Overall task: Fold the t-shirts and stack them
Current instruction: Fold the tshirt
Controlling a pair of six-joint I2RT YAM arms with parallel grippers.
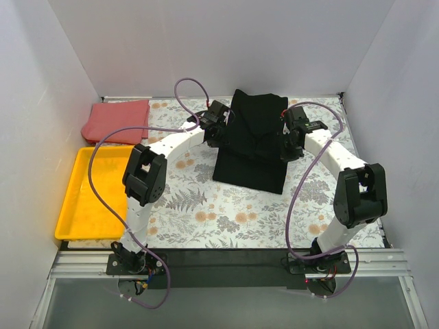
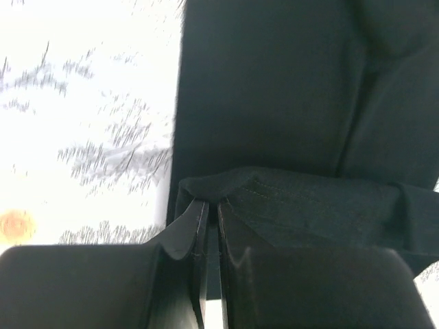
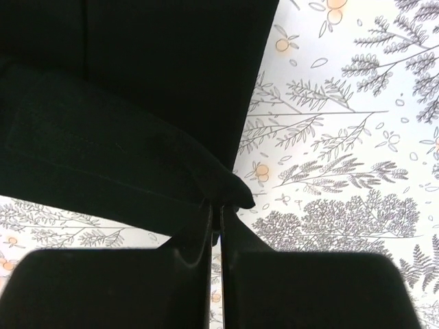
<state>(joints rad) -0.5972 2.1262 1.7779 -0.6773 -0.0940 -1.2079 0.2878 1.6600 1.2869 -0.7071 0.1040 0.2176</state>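
black shirt on floral cloth (image 1: 206, 205), side edges pinched

Table (image 1: 206, 212): black shirt (image 1: 250, 164), red shirt (image 1: 116, 120), tray (image 1: 89, 202)

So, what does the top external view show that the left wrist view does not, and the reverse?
Only top external: the folded coral-red t-shirt at the far left, the yellow tray beside it, and the right pincer at the right edge of the black t-shirt. Only left wrist: the left pincer shut on a raised fold of that shirt, with its stitching visible. Both: the black t-shirt on the floral cloth.
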